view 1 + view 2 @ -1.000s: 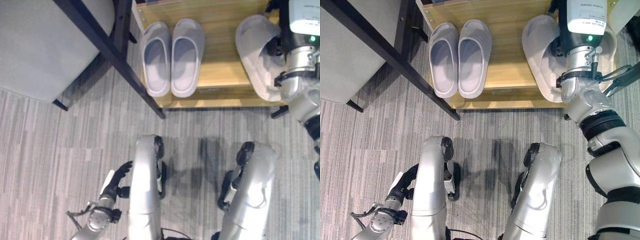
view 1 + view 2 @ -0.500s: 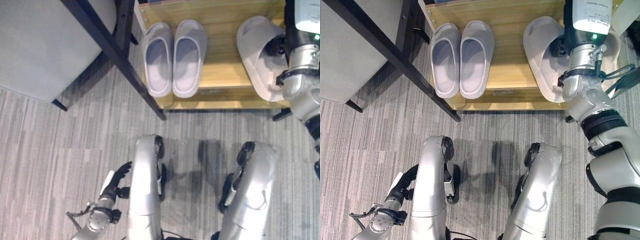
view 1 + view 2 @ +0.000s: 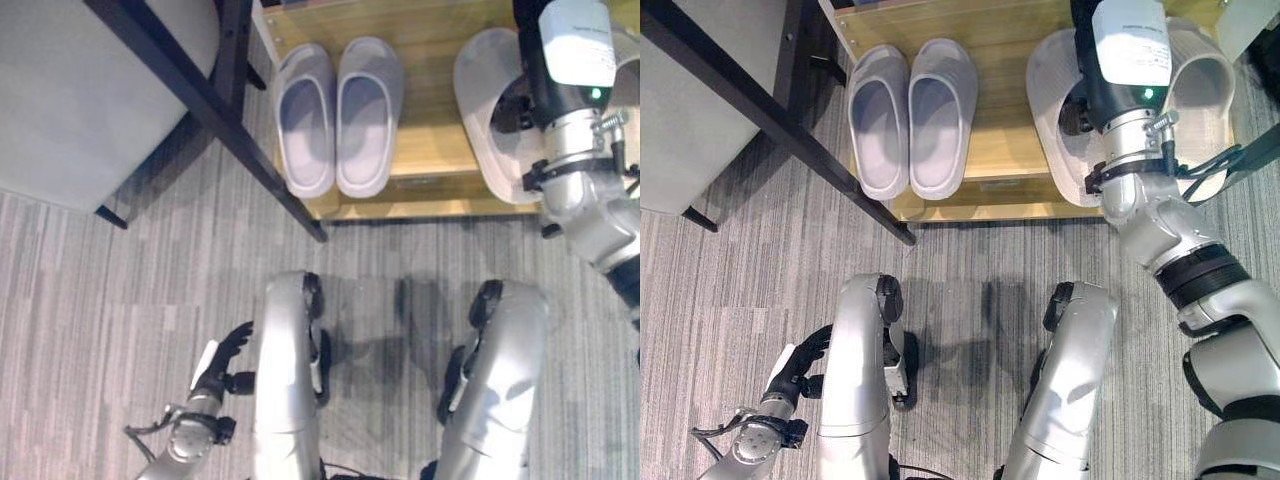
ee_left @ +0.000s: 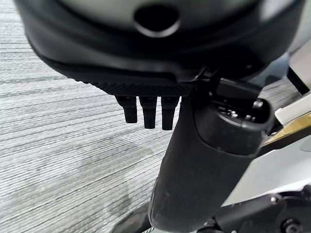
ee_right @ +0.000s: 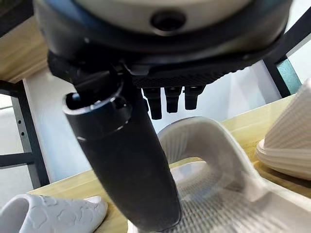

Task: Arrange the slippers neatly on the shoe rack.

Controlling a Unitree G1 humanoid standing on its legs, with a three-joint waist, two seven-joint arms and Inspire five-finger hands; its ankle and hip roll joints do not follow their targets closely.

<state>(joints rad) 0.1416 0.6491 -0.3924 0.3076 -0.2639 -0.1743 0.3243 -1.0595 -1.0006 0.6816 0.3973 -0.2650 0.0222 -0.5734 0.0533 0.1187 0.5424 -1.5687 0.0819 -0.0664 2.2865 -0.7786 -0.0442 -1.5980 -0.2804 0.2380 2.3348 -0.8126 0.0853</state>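
Wooden shoe rack [image 3: 1010, 150] bears two paired grey slippers [image 3: 908, 118] leftward and two more slippers [image 3: 1060, 120] rightward, where the right hand [image 5: 146, 145] hovers with fingers straight, holding nothing.

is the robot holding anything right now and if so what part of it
No, nothing. The right hand is over a grey slipper on the shoe rack, thumb at its strap, but no closed hold shows. The left hand hangs low, holding nothing.
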